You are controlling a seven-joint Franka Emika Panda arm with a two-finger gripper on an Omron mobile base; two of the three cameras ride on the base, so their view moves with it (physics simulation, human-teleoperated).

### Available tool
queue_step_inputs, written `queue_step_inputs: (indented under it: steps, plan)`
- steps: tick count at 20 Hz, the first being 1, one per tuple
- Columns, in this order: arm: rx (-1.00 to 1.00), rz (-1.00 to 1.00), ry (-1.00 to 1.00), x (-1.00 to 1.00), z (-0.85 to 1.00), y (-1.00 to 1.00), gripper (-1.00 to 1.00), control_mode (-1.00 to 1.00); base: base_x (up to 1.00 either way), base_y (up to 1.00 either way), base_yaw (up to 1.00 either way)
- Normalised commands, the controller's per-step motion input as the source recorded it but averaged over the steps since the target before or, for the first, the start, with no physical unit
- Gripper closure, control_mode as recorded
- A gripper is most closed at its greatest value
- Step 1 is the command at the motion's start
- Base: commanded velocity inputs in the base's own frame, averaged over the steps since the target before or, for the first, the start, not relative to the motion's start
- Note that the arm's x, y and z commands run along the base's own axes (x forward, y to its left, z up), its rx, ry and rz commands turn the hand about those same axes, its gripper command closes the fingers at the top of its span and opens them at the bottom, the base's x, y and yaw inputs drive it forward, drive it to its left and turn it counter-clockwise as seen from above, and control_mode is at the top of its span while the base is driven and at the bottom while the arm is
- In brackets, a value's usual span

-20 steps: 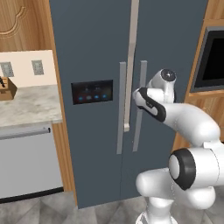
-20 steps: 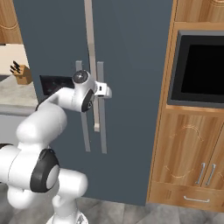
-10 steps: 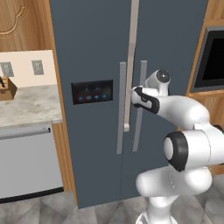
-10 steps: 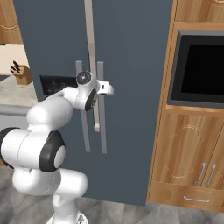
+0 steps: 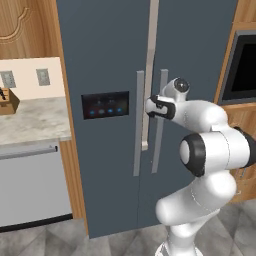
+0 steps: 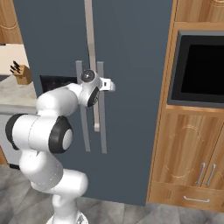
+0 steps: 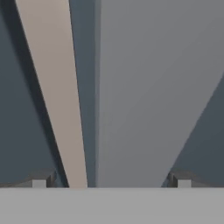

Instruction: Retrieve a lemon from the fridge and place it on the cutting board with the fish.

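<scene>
Now the end effector (image 5: 150,106), fingers spread wide, has been brought up around the right door handle (image 5: 159,120) of the shut fridge (image 5: 105,55), so the lemon inside remains hidden.

Arm folded, elbow raised, forearm reaching forward and level. Gripper (image 7: 111,181) jaws fully spread, nothing held between them. Fingertips (image 7: 39,180) level, set well apart.

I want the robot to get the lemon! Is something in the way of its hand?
Yes. The tall dark slate-grey fridge has both doors shut, so they stand between the open gripper, at the long grey right door handle, and whatever is inside.
</scene>
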Motion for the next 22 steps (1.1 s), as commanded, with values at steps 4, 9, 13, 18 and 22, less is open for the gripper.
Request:
queue_step_inputs:
  steps: [4,9,13,18,22]
  plan:
    - [0.00,0.07,0.00,0.43,-0.02,-0.22,-1.00,-1.00,0.00,0.00,0.00]
    - [0.00,0.06,-0.01,0.42,-0.05,-0.14,1.00,-1.00,0.00,0.00,0.00]
    - [0.00,0.04,0.00,0.33,-0.01,-0.06,1.00,-1.00,0.00,0.00,0.00]
    - [0.00,0.00,0.05,0.02,0.06,-0.02,1.00,-1.00,0.00,0.00,0.00]
    - [-0.01,-0.02,0.03,-0.19,0.16,-0.18,1.00,-1.00,0.00,0.00,0.00]
